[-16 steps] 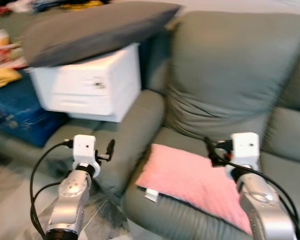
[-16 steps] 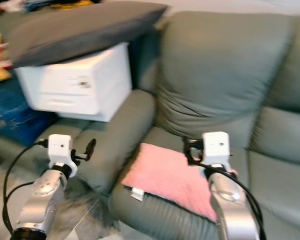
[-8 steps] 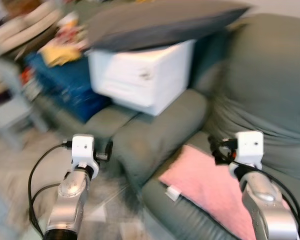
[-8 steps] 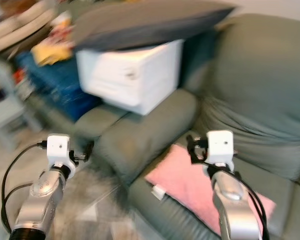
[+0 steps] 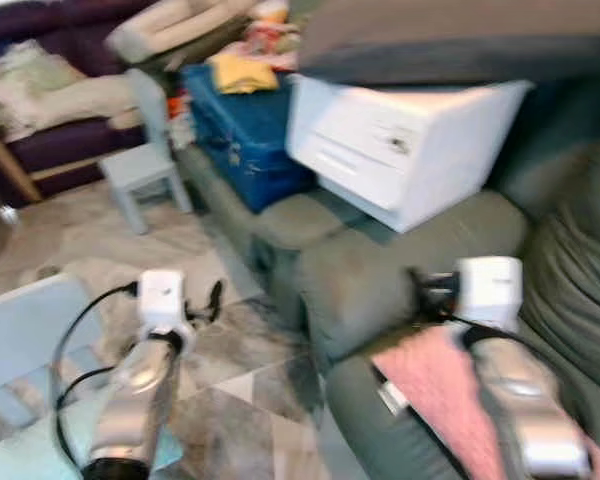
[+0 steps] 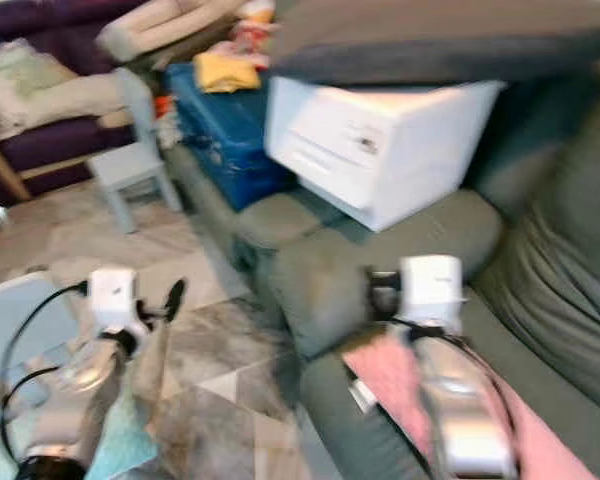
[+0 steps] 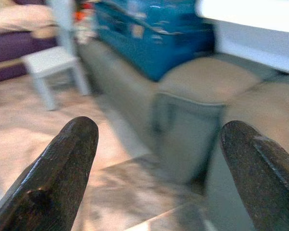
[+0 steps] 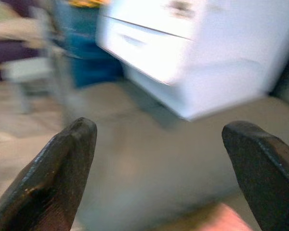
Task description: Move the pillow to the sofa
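Pillow: a pink pillow (image 5: pixel 440 400) is seen lying on the seat of the grey-green sofa (image 5: pixel 380 280), partly covered by the right arm (a white tag shows at its near edge).
Right gripper: the right gripper (image 8: pixel 161 159) is held above the sofa armrest, just beyond the pillow's near corner; its fingers (image 8: pixel 67 163) are spread wide apart and nothing is held between them.
Left gripper: the left gripper (image 7: pixel 159 163) is held over the patterned floor (image 5: pixel 250 400), well apart from the sofa; its fingers (image 7: pixel 62 159) are likewise spread apart with nothing between them.
White box: a white box (image 5: pixel 400 150) is set on a second grey seat beside the sofa, with a dark grey cushion (image 5: pixel 450 40) laid across its top.
Writing: a small dark label is seen on the box front, but it is too blurred to be read.
Blue case: a blue case (image 5: pixel 240 130) stands left of the box, with yellow cloth on top.
Stool: a pale stool (image 5: pixel 145 175) stands on the floor further left.
Views compared: the pillow's pink edge is caught at the rim of the right wrist view; the case and stool are shown in the left wrist view.
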{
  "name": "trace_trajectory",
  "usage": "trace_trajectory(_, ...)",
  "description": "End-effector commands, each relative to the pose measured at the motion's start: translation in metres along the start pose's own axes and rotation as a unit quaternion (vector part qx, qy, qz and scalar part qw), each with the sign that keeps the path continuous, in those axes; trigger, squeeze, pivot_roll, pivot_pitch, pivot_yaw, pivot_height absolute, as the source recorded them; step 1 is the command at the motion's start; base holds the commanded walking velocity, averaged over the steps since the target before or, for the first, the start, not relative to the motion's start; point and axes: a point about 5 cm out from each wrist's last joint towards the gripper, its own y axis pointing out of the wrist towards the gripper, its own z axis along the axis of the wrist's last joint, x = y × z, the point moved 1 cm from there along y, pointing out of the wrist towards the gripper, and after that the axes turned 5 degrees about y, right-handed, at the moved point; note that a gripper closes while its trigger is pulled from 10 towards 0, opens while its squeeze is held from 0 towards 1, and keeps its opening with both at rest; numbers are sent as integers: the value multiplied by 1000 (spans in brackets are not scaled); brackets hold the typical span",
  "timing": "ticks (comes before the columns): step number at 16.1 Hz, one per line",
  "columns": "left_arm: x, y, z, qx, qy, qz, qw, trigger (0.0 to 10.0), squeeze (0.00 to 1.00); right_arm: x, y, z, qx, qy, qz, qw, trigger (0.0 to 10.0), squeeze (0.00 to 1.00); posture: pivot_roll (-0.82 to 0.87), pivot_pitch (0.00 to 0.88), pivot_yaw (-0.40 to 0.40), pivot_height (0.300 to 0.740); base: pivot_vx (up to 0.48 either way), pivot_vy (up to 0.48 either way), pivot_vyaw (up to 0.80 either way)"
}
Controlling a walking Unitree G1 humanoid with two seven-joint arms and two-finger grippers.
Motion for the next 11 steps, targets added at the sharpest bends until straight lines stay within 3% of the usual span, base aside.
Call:
trace_trajectory(1, 1, 1, 6, 12, 15, 6, 1000, 10000, 0, 6, -1, 2, 2, -5, -7, 1000, 10000, 0, -153, 0, 72, 740, 0, 0, 800)
trace_trajectory(11, 1, 1, 7, 28, 24, 8, 999, 10000, 0, 3, 0, 3, 5, -4, -5, 1000, 10000, 0, -160, 0, 81, 740, 0, 0, 800)
